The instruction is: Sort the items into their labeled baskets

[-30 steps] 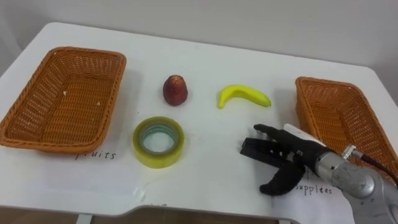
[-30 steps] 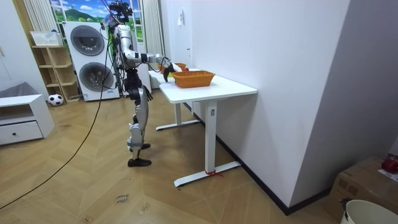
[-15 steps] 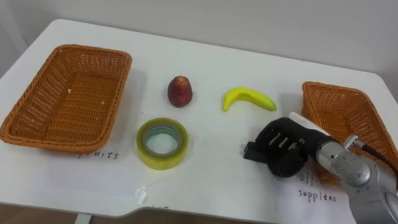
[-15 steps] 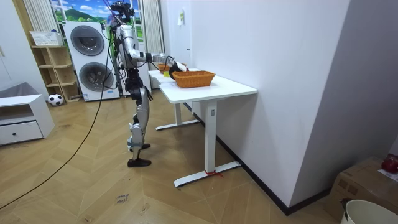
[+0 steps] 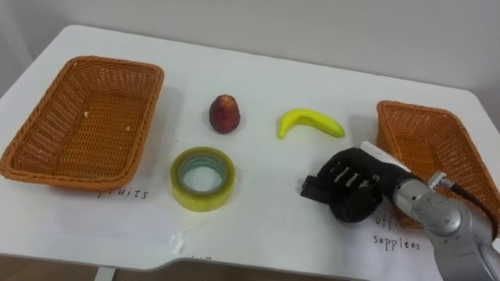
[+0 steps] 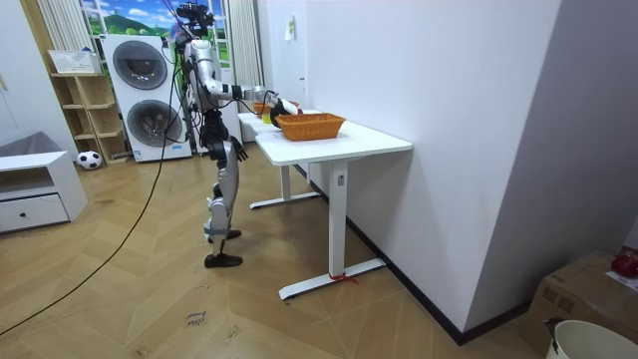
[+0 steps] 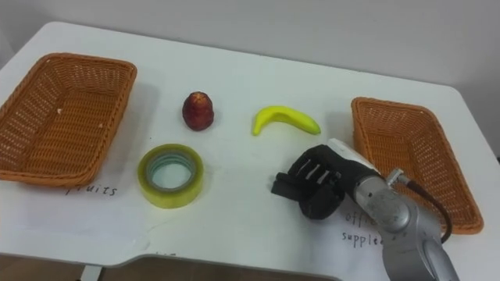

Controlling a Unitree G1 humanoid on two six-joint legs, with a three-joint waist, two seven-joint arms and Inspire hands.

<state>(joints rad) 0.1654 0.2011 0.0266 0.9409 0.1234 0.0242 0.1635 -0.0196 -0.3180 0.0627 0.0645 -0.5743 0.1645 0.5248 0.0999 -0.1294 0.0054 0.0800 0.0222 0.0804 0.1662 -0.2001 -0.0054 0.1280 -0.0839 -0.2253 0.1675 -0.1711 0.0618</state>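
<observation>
**Right robot hand clenched on the desk, beside the right basket**

You see the right robot hand (image 5: pixel 353 184) resting low over the white desk (image 5: pixel 266 70), just to the left of the right basket (image 5: pixel 422 144) and on the side near the robot. Its fingers are curled tight into a fist. A small dark block (image 5: pixel 310 187) sticks out at the left side of the fist, and the fingers seem to be closed round it. What the block is, I cannot tell.

The other things lie free on the desk, outside both baskets. The banana (image 5: pixel 310 122) is the nearest one to the robot hand. It lies a little farther from the robot than the fist and slightly to the left, close to it but not touching. The red fruit (image 5: pixel 224 114) stands upright to the left of the banana, apart from it. The roll of tape (image 5: pixel 202 178) lies flat, with its hole facing up. It is well to the left of the robot hand, at about the same depth on the desk, and on the near side of the red fruit. The left basket (image 5: pixel 86 117) sits at the far left of the desk, well apart from the robot hand.

In the room view, the robot stands upright at the left long side of the desk with one arm stretched out over it. The washing machines (image 6: pixel 150 95) are behind it.
</observation>
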